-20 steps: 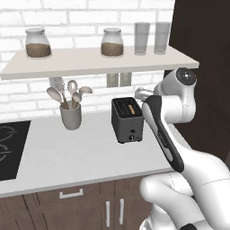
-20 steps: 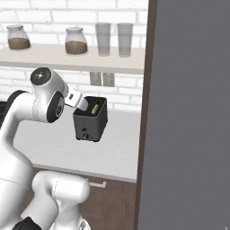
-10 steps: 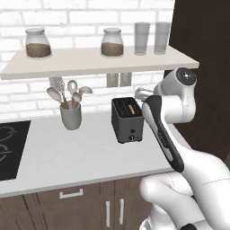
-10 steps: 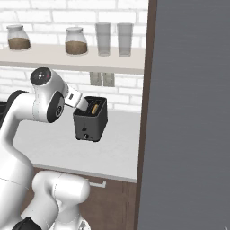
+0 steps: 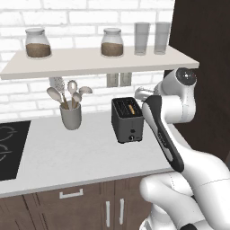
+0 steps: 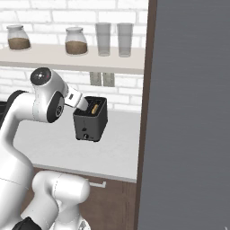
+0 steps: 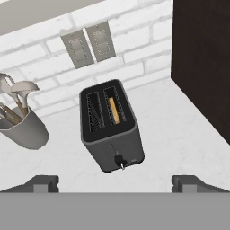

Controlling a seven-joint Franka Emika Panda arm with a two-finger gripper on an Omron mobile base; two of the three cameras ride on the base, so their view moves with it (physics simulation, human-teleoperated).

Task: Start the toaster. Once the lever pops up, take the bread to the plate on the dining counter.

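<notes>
The dark toaster [image 7: 111, 130] stands on the pale worktop [image 7: 175, 134] just ahead of my gripper [image 7: 115, 184], narrow front face toward me. My gripper hangs above and short of it, open, with nothing between its fingertips [image 7: 42, 182]. A thin edge of tan bread [image 7: 115, 110] sits low in the right slot. The small dark lever [image 7: 118, 160] sits at the lower end of its thin track on the front face. From the base, the toaster [image 5: 128, 119] [image 6: 91, 118] shows with bread [image 5: 131, 109] [image 6: 95, 108] in one slot. The plate and dining counter are out of view.
A grey utensil cup [image 5: 71, 114] stands left of the toaster, and a black cooktop [image 5: 9, 148] lies further left. A shelf [image 5: 94, 60] with jars and glasses runs overhead. A tall dark cabinet [image 7: 202, 58] walls off the right. Wall outlets [image 7: 90, 45] sit behind the toaster.
</notes>
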